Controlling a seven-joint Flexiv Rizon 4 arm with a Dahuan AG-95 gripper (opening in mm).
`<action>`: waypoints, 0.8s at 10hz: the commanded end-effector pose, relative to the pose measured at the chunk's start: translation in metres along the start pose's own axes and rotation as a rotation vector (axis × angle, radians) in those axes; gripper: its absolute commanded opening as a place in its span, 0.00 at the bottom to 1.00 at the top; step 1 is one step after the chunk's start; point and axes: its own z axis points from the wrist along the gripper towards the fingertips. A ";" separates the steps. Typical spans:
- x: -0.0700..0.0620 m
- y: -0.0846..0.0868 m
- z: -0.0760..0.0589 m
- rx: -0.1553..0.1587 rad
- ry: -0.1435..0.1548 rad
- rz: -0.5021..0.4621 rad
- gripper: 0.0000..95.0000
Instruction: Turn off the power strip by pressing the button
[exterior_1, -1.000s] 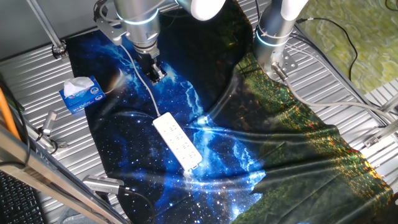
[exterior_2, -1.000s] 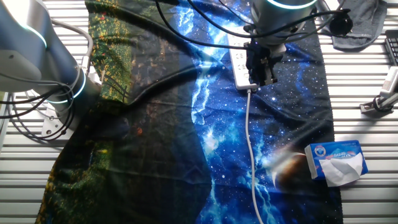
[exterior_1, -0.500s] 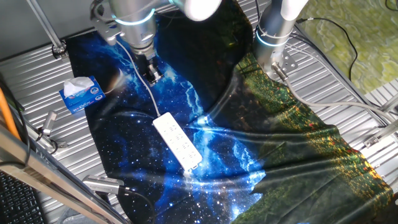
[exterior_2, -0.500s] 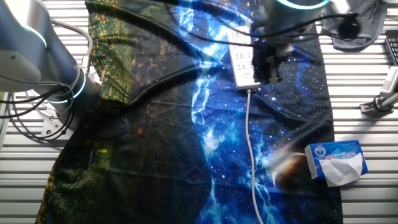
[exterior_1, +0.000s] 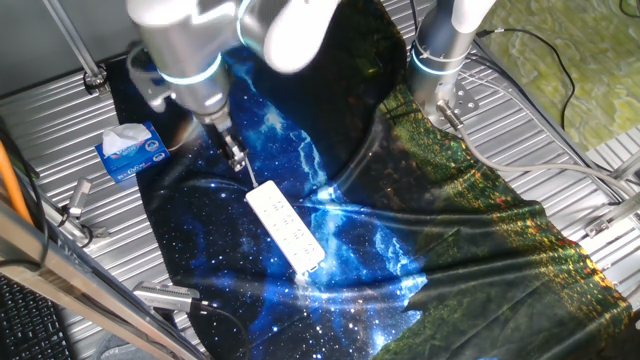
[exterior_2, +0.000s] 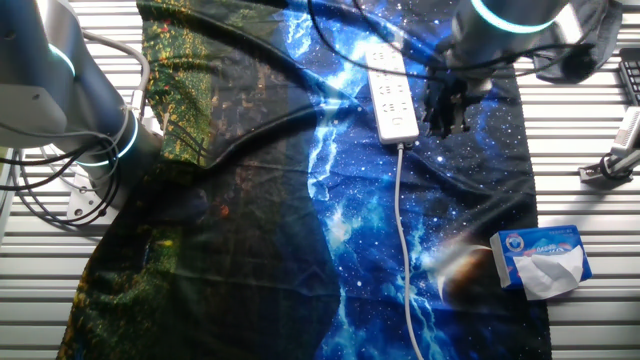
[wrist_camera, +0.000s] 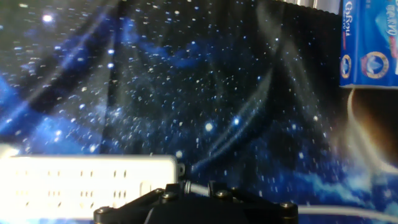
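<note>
The white power strip (exterior_1: 286, 229) lies diagonally on the starry blue cloth, its thin white cord (exterior_2: 402, 230) running off from the end nearest the arm. In the other fixed view the strip (exterior_2: 392, 95) lies just left of my gripper (exterior_2: 445, 108), which hangs low beside the corded end. In the one fixed view the gripper (exterior_1: 233, 156) is just above that end. The hand view shows the strip (wrist_camera: 87, 183) at lower left and the gripper's dark body (wrist_camera: 198, 206) at the bottom edge. The button is small but can be made out. No view shows the fingertips clearly.
A blue-and-white tissue box (exterior_1: 130, 152) sits on the ribbed metal table beside the cloth; it also shows in the other fixed view (exterior_2: 540, 260) and the hand view (wrist_camera: 370, 43). A second arm's base (exterior_1: 440, 60) stands at the back. Metal clamps (exterior_2: 612, 165) lie at the table's edge.
The gripper has moved sideways off the strip's corded end toward the tissue-box side and has come lower. The strip and cord have not moved.
</note>
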 end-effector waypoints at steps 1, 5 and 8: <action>-0.004 -0.001 0.009 0.000 -0.028 -0.026 0.40; -0.017 0.002 0.035 -0.008 -0.040 -0.063 0.40; -0.020 0.004 0.048 -0.008 -0.038 -0.087 0.40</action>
